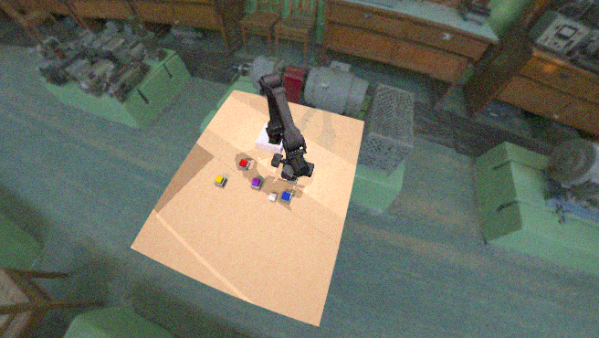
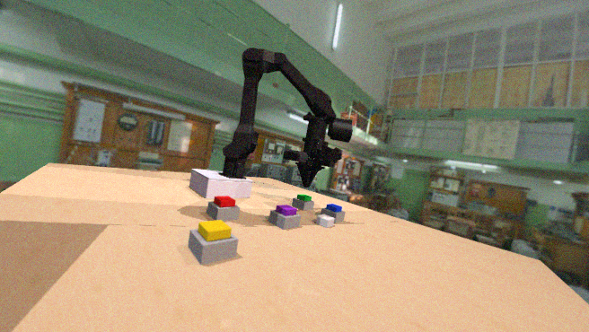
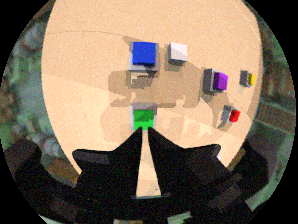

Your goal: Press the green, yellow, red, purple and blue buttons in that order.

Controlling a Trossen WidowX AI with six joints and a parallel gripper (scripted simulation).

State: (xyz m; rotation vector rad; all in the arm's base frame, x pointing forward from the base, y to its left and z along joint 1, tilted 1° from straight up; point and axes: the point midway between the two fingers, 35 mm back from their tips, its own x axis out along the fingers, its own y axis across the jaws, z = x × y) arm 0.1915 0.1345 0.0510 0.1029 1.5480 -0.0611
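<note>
1. I read the black parallel-jaw gripper (image 1: 291, 171) (image 2: 307, 185) (image 3: 144, 129) as closed on nothing: the exterior and wrist views show its pointed tips together, while the top view cannot settle it.
2. The green square push-button in a grey housing (image 2: 303, 197) (image 3: 144, 119) is below the tips. Exterior gives me a visible gap above its raised cap; wrist puts the tips over the cap's near edge. From the top, the gripper hides that cap.
3. The blue square push-button in a grey housing (image 1: 286, 196) (image 2: 334, 208) (image 3: 144, 53) stands near the green one, with a small white block (image 1: 272, 196) (image 2: 325, 221) (image 3: 178, 52) just beside it. Wrist shows bare tabletop between block and housing; exterior overlaps them.
4. The purple square push-button in a grey housing (image 1: 256, 183) (image 2: 285, 210) (image 3: 220, 81) sits between the red square push-button in a grey housing (image 1: 244, 163) (image 2: 224, 201) (image 3: 234, 116) and the white block in my top view.
5. The yellow square push-button in a grey housing (image 1: 219, 180) (image 2: 215, 231) (image 3: 252, 79) is nearest my exterior camera, but tiny at the wrist view's right side.
6. Exterior shows the jointed black arm (image 1: 285, 121) (image 2: 249, 99) rising from a white box-shaped base (image 1: 269, 145) (image 2: 226, 186); wrist omits that base.
</note>
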